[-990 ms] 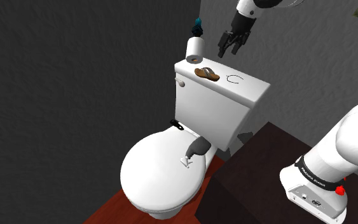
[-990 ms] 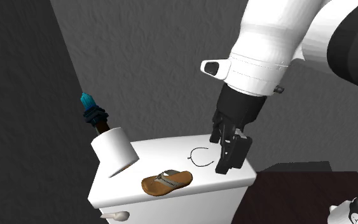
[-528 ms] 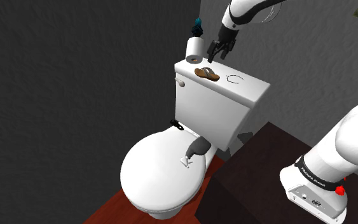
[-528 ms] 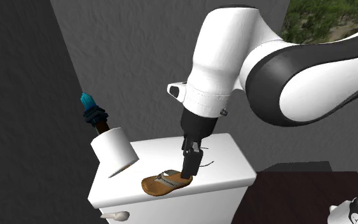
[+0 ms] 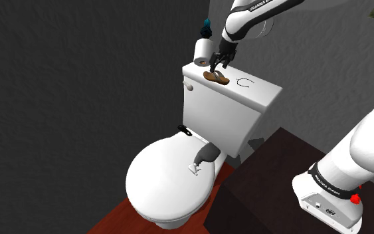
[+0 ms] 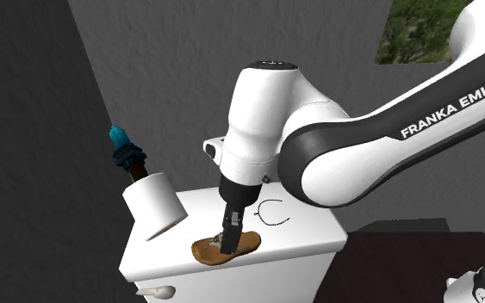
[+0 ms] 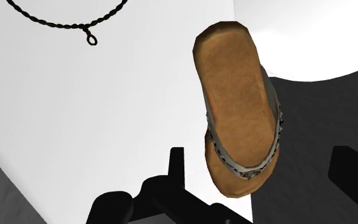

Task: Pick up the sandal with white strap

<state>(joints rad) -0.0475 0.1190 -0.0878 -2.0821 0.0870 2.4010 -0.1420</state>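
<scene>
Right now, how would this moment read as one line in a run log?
phase: pre-grasp | tool: open, fingers either side of sandal, not touching | sandal: flat on tank lid | lifted: no

Glossy white rounded arm (image 6: 262, 112) shells, dark grey joint bands (image 6: 378, 142) lettered FRANKA EMIKA in white, all-black claw (image 6: 230, 239), red button (image 5: 356, 197) at base.

A tan flat sandal (image 7: 234, 95) has a grainy, matt footbed and a pale studded strap. It lies on a smooth white toilet tank lid (image 7: 95, 127) by a twisted black cord (image 7: 85, 28). A rough grey wall (image 6: 189, 69) stands behind.
</scene>
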